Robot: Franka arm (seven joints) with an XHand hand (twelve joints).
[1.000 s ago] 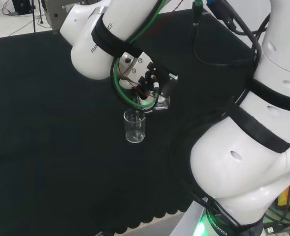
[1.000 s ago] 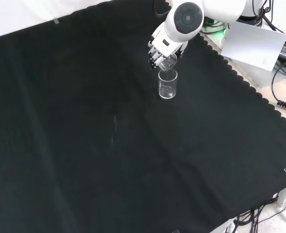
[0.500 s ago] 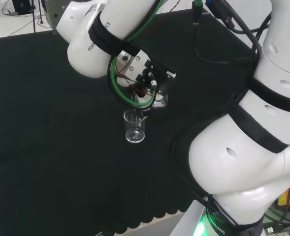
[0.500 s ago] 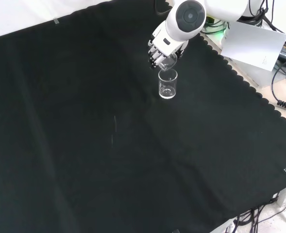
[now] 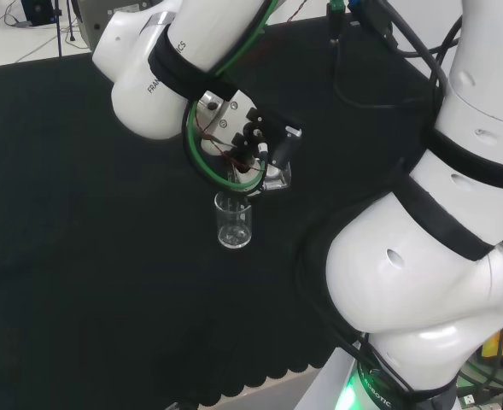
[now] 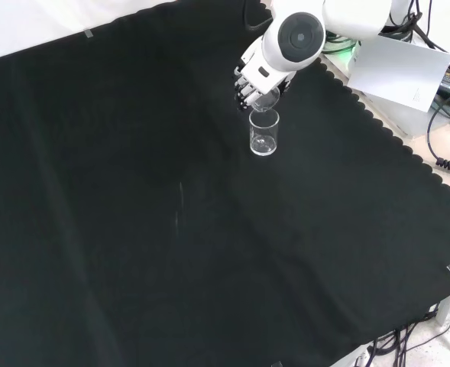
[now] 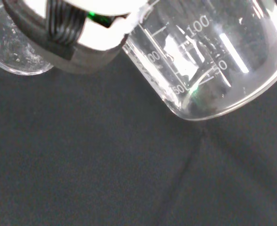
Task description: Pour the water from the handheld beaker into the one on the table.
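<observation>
While curled around a tilted handheld beaker (image 6: 266, 98), the robot hand (image 6: 247, 84) hangs at upper centre above the counter (image 6: 133, 229) beaker (image 6: 263, 133).

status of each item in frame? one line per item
hand: shut on the handheld beaker, above the table beaker
handheld beaker: tilted, mouth toward the table beaker; contents hard to tell
table beaker: upright on the cloth, just below the handheld one
black cloth: spread flat over the bench
</observation>
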